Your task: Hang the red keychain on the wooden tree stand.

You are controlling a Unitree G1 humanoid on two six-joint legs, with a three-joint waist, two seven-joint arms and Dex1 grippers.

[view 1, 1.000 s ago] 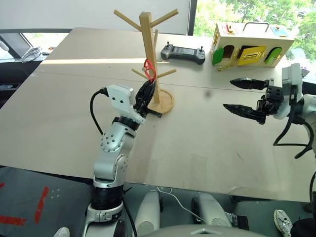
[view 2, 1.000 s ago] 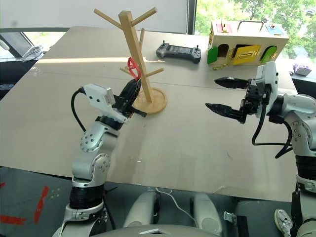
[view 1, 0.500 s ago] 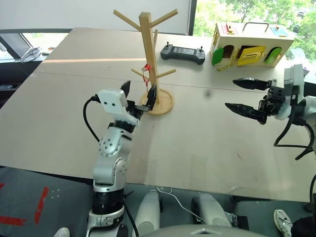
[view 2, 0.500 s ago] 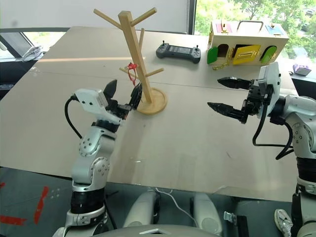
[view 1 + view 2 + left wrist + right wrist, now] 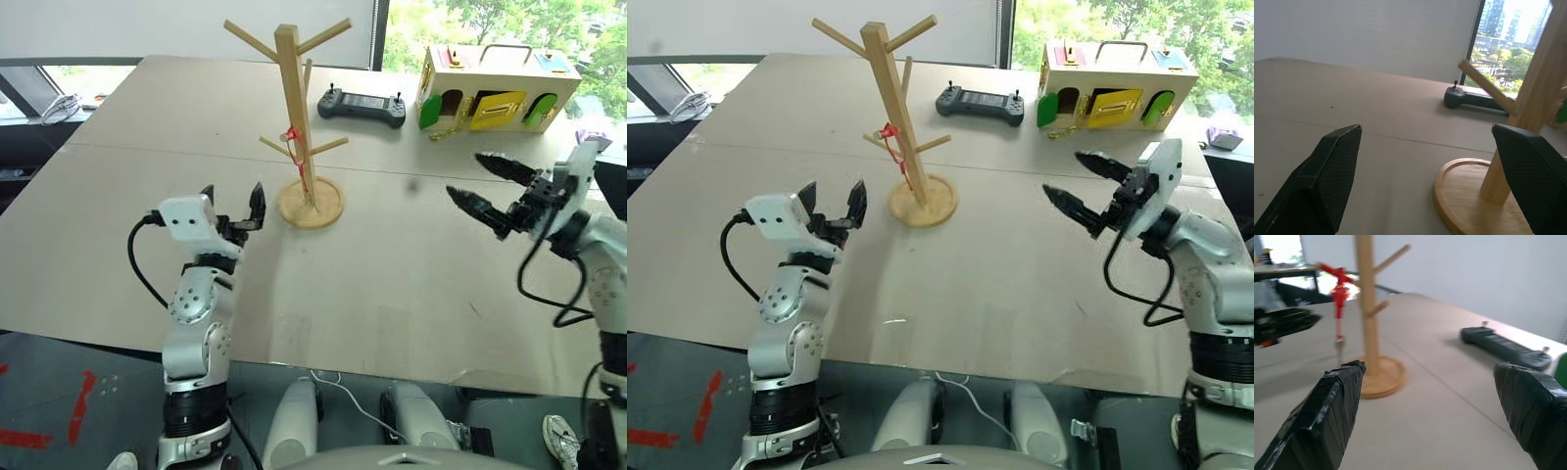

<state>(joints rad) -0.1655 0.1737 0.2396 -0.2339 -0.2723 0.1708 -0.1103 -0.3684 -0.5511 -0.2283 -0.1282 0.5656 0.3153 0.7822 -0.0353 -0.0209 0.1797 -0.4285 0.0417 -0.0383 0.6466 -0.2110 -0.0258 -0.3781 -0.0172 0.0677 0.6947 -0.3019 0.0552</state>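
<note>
Currently red keychain [image 5: 890, 138] hung on a lower peg of wooden tree stand [image 5: 898, 108], key dangling. Left end effector [image 5: 833, 202] apart, empty, beside the base. Right end effector [image 5: 1085, 185] apart, empty. Recommend retreating clear without nudging the stand.

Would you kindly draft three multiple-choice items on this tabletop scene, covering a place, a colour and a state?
1. Where is the red keychain?
A. lying on the table
B. hanging from a low peg of the wooden tree stand
C. inside the colourful box

2. What colour is the controller behind the stand?
A. dark grey
B. white
C. yellow

3. How is the left gripper?
A. shut on the keychain
B. shut and empty
C. open and empty

Answers: 1 B, the keychain dangles beside the post; 2 A, its body is dark grey; 3 C, its fingers stand apart, clear of the stand.
</note>
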